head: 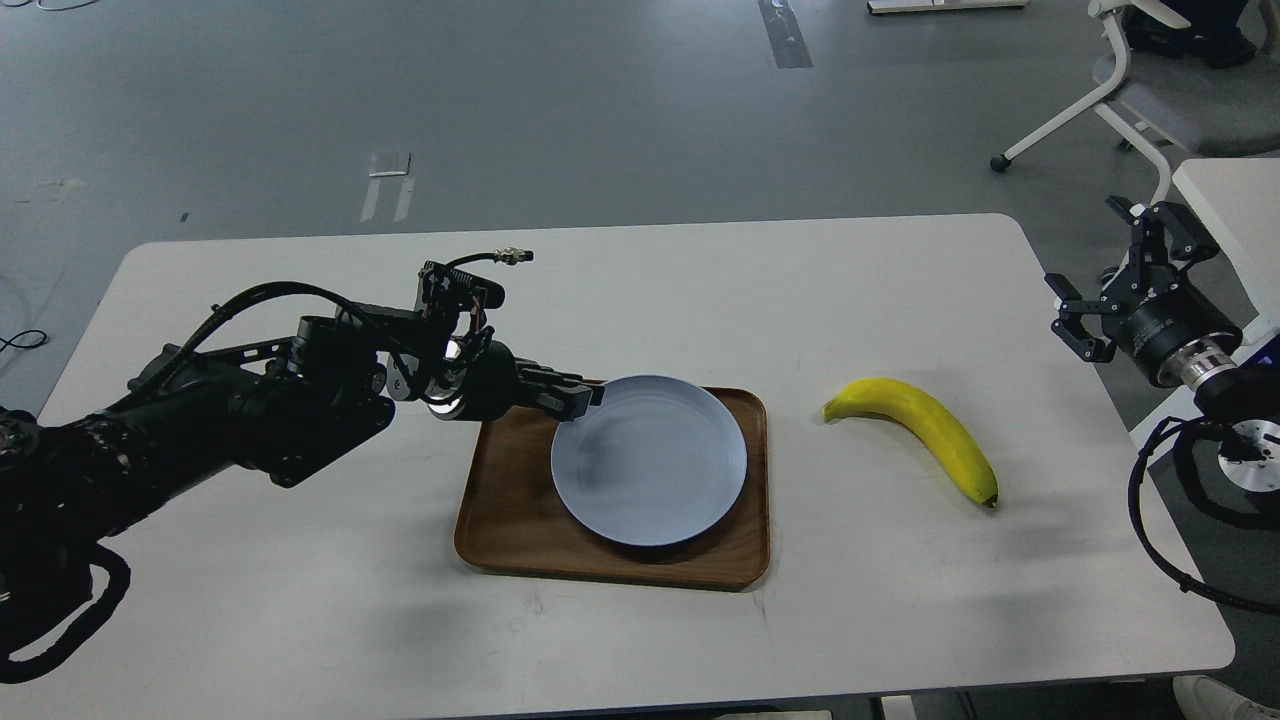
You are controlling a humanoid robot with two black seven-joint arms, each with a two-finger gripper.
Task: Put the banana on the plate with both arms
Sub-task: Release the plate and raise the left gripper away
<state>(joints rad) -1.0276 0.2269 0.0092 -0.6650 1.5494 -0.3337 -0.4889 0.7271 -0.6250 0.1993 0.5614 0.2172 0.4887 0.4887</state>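
Note:
The pale grey-blue plate [655, 462] is on the right part of a brown wooden tray [510, 515]. My left gripper [582, 398] is opening at the plate's upper-left rim. The yellow banana [925, 428] lies on the white table to the right of the tray, stem end to the left, dark tip toward the front right. My right gripper [1110, 275] is open and empty, off the table's right edge, well to the right of and beyond the banana.
The white table [300, 600] has bare surface in front and to the left of the tray. A second white table [1235, 195] and a wheeled chair [1130, 90] stand at the far right. Grey floor lies beyond.

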